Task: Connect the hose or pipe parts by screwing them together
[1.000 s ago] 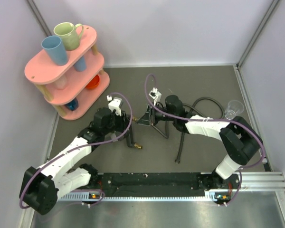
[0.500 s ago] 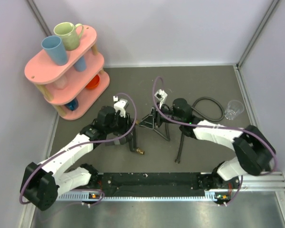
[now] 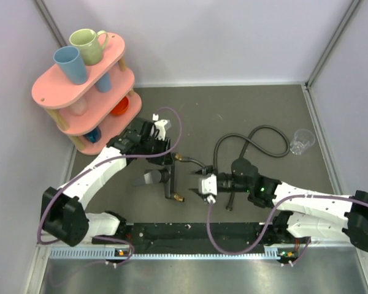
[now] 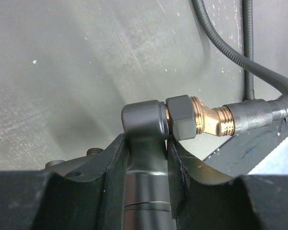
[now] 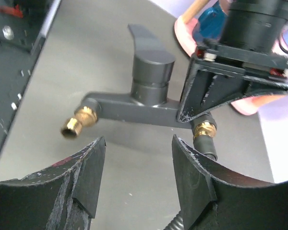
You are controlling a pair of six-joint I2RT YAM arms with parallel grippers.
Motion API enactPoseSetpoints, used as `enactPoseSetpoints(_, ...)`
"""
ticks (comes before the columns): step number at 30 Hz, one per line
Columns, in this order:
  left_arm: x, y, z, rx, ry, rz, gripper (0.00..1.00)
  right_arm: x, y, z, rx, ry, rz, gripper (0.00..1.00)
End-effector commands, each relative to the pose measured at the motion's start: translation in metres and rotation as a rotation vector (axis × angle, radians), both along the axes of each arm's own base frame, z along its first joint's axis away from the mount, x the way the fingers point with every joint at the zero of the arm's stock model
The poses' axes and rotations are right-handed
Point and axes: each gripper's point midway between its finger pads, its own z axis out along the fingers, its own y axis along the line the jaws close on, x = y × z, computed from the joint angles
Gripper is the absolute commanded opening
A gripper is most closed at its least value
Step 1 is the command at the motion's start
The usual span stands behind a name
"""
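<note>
Since a second ago, the right tool [image 3: 193, 187] has left the far end of the fitting [image 3: 170, 177] and swung round to the near side, and its jaws have spread. The fitting sits in much the same spot, mid-left on the grey surface [image 3: 264, 104].

The right tool now stands open and empty, just right of the fitting's near end. In the right wrist view its jaws frame the fitting without touching it. The left tool [image 3: 164, 158] is closed on the fitting's neck, one finger [image 4: 116, 167] pressed to each side.

Progress: the joint looks only partly made. In the left wrist view, the hose [image 4: 247, 120] ends in a knurled nut sitting on the thread of a brass elbow at the fitting's far end. Whether it is fully tight cannot be told. The near brass end [image 5: 74, 125] is bare. What is left is probably more tightening and letting go.

The fitting is a short dark grey bar with a round body, a flat lever and small brass ends. The hose is thin, dark and ribbed. From the far end it loops right across the surface, and a further length lies toward the near right.
</note>
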Motion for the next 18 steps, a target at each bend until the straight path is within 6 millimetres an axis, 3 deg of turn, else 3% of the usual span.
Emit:
enactPoseSetpoints(1,-0.011,-0.017,0.034,-0.074,0.054,-0.103,0.00,0.020,0.004,0.017,-0.074,-0.411,-0.036,0.57)
enactPoseSetpoints(6,-0.017,-0.015,0.026,-0.050,0.105,-0.122,0.00,0.034,0.016,0.000,-0.205,-0.527,-0.065,0.56)
enactPoseSetpoints(8,-0.020,-0.016,0.025,-0.056,0.117,-0.134,0.00,0.038,0.020,0.003,-0.218,-0.554,-0.066,0.56)
enactPoseSetpoints(18,-0.025,-0.018,0.022,-0.058,0.150,-0.158,0.00,0.055,0.031,-0.016,-0.321,-0.592,-0.073,0.48)
